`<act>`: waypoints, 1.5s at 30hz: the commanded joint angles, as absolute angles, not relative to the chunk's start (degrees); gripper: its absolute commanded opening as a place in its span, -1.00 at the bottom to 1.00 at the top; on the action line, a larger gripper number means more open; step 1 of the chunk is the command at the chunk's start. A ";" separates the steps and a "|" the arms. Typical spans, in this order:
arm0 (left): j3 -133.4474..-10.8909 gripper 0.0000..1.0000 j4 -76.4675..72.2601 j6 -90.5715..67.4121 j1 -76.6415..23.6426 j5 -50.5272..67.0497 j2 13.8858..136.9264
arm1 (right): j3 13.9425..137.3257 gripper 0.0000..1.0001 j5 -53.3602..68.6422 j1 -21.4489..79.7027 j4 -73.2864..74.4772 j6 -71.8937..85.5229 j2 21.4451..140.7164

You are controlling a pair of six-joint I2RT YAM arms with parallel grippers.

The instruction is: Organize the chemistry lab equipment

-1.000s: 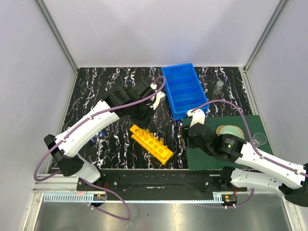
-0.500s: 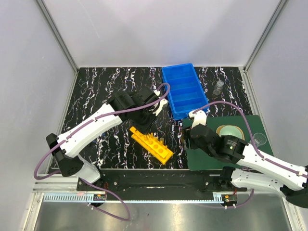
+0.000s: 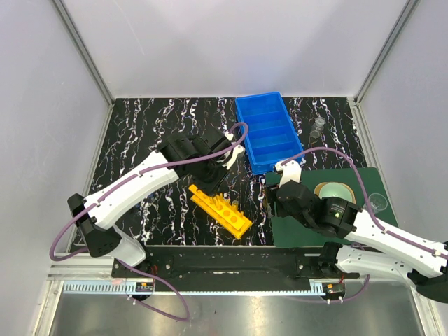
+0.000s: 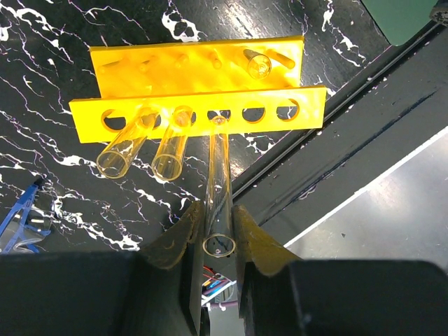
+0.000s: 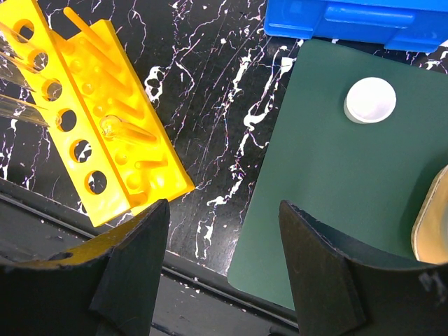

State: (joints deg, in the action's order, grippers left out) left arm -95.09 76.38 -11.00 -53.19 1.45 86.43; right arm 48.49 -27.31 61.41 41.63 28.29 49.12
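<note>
1. The left fingers [image 4: 178, 241] are closed tight on the open end of a glass tube [image 4: 218, 178]. Its rounded far end sits at the middle hole of the yellow rack [image 4: 199, 77]. Whether the tip is already through the hole is not clear.
2. The rack lies slantwise on the tabletop [image 3: 140, 126], between the two arms and close to the near edge. In the left wrist view, two seated tubes [image 4: 129, 145] lean through the holes just left of the target. Only a narrow gap separates them from the held tube.
3. To do this step well, line the tube's long axis up with the hole and slide it along that axis only. Pushing sideways on thin glass risks cracking it. It could also shove the light plastic rack across the tabletop.
4. Let go only once the tube rests inside the rack, then back straight out so the fingers miss the neighbouring tubes.
5. The right fingers [image 5: 140, 259] are spread wide and hold nothing. They hover over the rack's near end and the edge of the green mat [image 5: 336, 196].
6. A white round piece [image 5: 370, 100] lies on that mat, near the blue bin [image 3: 268, 133].
</note>
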 commanded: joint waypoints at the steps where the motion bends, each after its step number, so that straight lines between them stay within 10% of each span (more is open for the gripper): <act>1: -95.01 -1.00 74.62 -10.81 -53.44 0.79 86.83 | 48.43 0.40 -27.60 61.70 40.17 29.18 48.08; 45: -90.18 -1.00 70.40 -8.44 -53.44 3.95 92.37 | 47.46 0.40 -27.95 61.70 40.25 29.36 47.55</act>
